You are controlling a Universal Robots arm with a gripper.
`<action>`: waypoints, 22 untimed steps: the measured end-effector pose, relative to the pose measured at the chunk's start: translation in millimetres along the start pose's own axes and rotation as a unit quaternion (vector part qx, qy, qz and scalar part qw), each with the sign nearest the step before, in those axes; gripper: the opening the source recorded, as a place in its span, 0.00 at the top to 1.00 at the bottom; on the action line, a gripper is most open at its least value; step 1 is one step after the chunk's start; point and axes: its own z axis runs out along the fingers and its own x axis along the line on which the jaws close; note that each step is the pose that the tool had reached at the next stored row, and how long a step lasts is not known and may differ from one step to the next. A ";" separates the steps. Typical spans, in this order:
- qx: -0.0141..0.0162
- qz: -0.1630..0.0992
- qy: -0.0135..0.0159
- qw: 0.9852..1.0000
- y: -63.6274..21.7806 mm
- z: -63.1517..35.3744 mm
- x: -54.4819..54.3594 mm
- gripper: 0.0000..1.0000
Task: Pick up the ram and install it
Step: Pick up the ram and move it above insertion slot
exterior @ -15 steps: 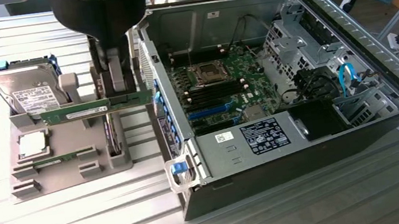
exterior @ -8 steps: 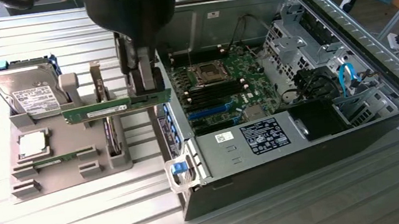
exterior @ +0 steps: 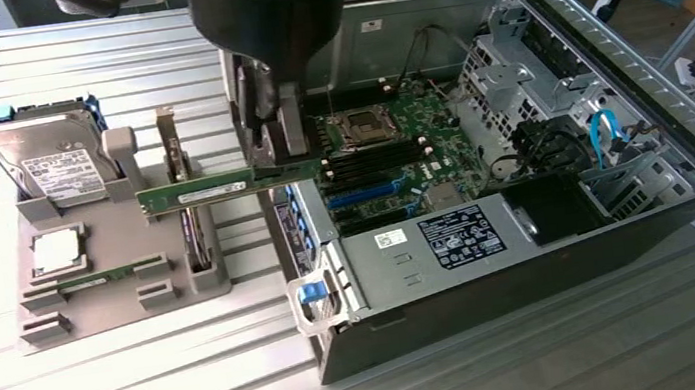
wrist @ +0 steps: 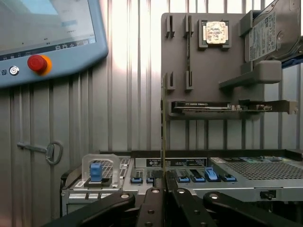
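Exterior view. Grips the ram (exterior: 215, 188) by one end in the gripper (exterior: 285, 160), which is shut tight on the board. Holds it level and on edge, clear of the worktop (exterior: 183, 378), at the wall of the open case (exterior: 614, 170) on the exterior view's left. Points the free end away from the case, out over the grey holder (exterior: 112, 297). Stops short of the motherboard (exterior: 402, 147) inside the case. Beside the case, on the exterior view's left: the holder, with a card (exterior: 196, 240) upright on the side nearest the case, a second green stick (exterior: 96, 278) standing on edge, a silver chip (exterior: 56, 251), and a hard drive (exterior: 48, 164) at the corner farthest from the case.

Wrist view. Pinches the ram (wrist: 163, 132) edge-on in the gripper (wrist: 163, 183), fingers (wrist: 182, 203) drawn in narrow against both faces. Looks along the thin green edge, across the case (wrist: 246, 172) rim and on to the worktop (wrist: 128, 94) beyond. On the case frame: a blue latch (wrist: 96, 171) and a row of blue clips. Beyond the case: the holder (wrist: 208, 71) with chip (wrist: 215, 32), hard drive (wrist: 272, 28) and card (wrist: 203, 106). Farther from the case, off to one side: a pendant (wrist: 52, 52) with a red button (wrist: 37, 63).
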 end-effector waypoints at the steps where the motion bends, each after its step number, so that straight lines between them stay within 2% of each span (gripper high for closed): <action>1: 0.000 0.000 0.000 1.000 -2.5 -0.1 0.7 0.88; 22: -0.005 0.000 0.000 1.000 -57.5 -1.9 14.3 0.88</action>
